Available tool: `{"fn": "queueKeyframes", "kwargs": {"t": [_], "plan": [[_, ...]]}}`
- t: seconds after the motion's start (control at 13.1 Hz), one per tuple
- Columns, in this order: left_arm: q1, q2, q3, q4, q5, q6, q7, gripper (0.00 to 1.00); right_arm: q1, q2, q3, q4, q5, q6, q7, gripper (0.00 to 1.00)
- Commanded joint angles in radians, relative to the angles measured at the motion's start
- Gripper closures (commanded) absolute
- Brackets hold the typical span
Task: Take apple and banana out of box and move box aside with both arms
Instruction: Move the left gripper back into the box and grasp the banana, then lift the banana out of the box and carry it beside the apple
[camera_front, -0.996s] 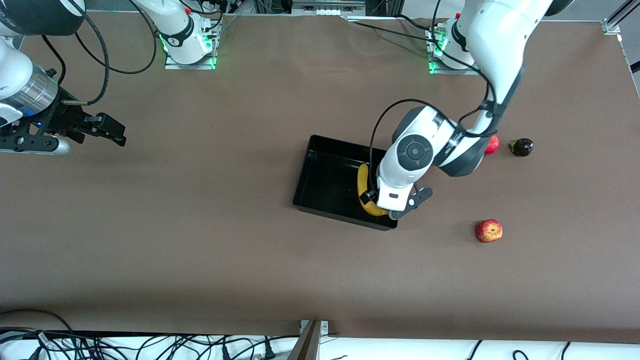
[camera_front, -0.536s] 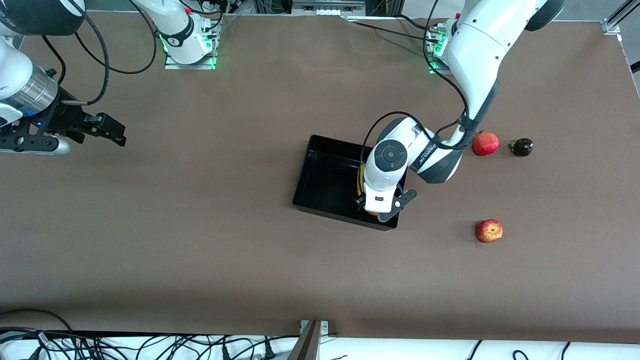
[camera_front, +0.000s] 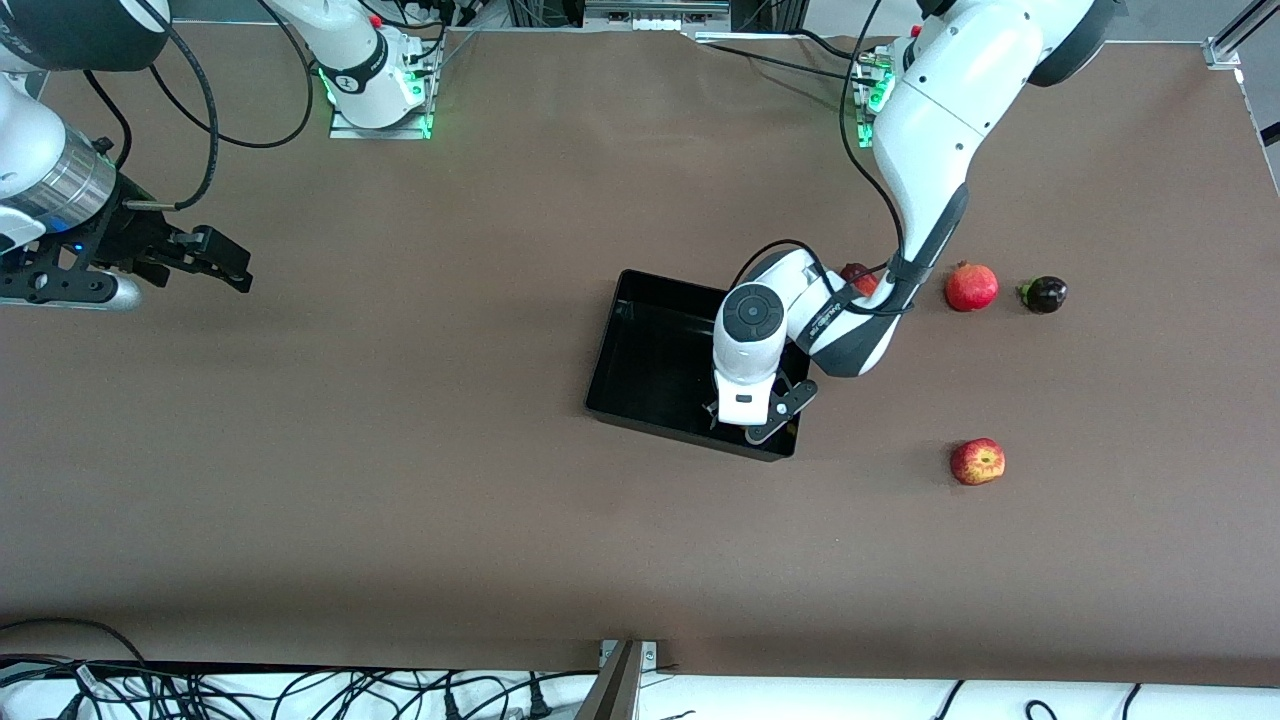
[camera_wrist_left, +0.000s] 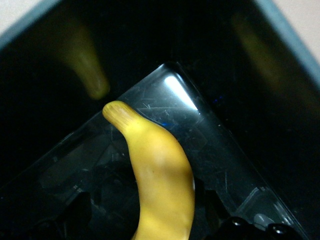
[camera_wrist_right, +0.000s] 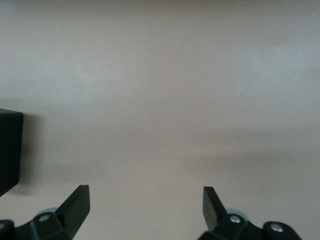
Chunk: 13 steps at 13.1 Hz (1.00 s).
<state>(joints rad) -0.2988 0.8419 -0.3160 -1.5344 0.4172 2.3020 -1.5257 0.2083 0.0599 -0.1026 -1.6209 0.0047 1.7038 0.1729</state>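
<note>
The black tray lies mid-table. My left gripper is low inside the tray's corner that is nearer the camera and toward the left arm's end, and it hides the banana in the front view. In the left wrist view the yellow banana lies on the tray floor between my open fingers, close to one finger and apart from the other. The red-yellow apple sits on the table toward the left arm's end. My right gripper waits open and empty at the right arm's end, and it also shows in the right wrist view.
A plain red fruit with a crown and a small dark fruit lie toward the left arm's end. A reddish fruit peeks out from under the left arm beside the tray. A black corner shows in the right wrist view.
My left hand has gone lower over the tray, so it now covers the banana. The crowned red fruit is uncovered. The right arm has not moved.
</note>
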Motion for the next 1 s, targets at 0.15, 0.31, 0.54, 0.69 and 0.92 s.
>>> {"fn": "queueKeyframes", "kwargs": {"t": [0.15,0.31,0.54,0.69,0.92], "plan": [[-0.009,-0.001,0.009,-0.001,0.025,0.013,-0.037,0.59,-0.004,-0.002,0.004,0.01,0.011,-0.004,0.003,0.0],[-0.009,-0.006,0.008,-0.001,0.026,0.005,-0.03,1.0,-0.004,-0.002,0.004,0.01,0.011,-0.004,0.003,0.0],[-0.008,-0.026,0.0,0.002,0.009,-0.068,-0.01,1.0,-0.004,-0.002,0.004,0.01,0.011,-0.003,0.003,0.0],[-0.005,-0.053,-0.034,0.019,-0.042,-0.169,0.057,1.0,-0.004,-0.002,0.004,0.01,0.011,-0.003,0.003,0.0],[-0.002,-0.113,-0.035,0.052,-0.13,-0.295,0.15,1.0,-0.004,-0.002,0.004,0.01,0.011,-0.003,0.003,0.0]]}}
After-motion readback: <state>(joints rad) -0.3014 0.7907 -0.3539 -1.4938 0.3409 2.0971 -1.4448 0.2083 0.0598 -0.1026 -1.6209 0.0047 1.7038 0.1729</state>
